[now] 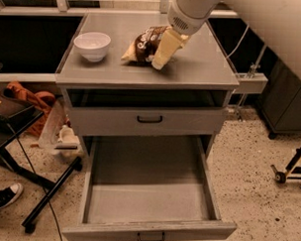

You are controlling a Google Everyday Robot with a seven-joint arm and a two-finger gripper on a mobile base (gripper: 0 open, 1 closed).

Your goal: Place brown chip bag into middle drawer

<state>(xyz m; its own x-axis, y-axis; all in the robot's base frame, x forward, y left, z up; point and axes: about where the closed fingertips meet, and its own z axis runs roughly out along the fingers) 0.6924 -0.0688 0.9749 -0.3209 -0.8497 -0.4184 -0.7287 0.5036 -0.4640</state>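
- While the brown chip bag [142, 43] lies on the grey cabinet top [202, 69], the gripper [160, 61] is above the bag's end nearer the view's right side. It is tilted, its pale tip touching the foil or clear of it; cannot tell which.
- Gripper state: cannot tell whether it is spread or closed, nor whether it has hold of the bag.
- Bag sits near the middle of the top, toward the back, with its dark brown panel and white lettering facing up.
- White bowl [92, 45] stands upright to the bag's left, apart from it.
- 2 drawers show below the top. Upper drawer [190, 123], with a flat front and a black handle [149, 119], is pushed in.
- Middle drawer [147, 202] is pulled well out, its flat grey floor in full view and a small dark handle [150, 237] on its front strip.
- Speckled floor [257, 176] all around; 1 black shoe [3, 199] at lower left.
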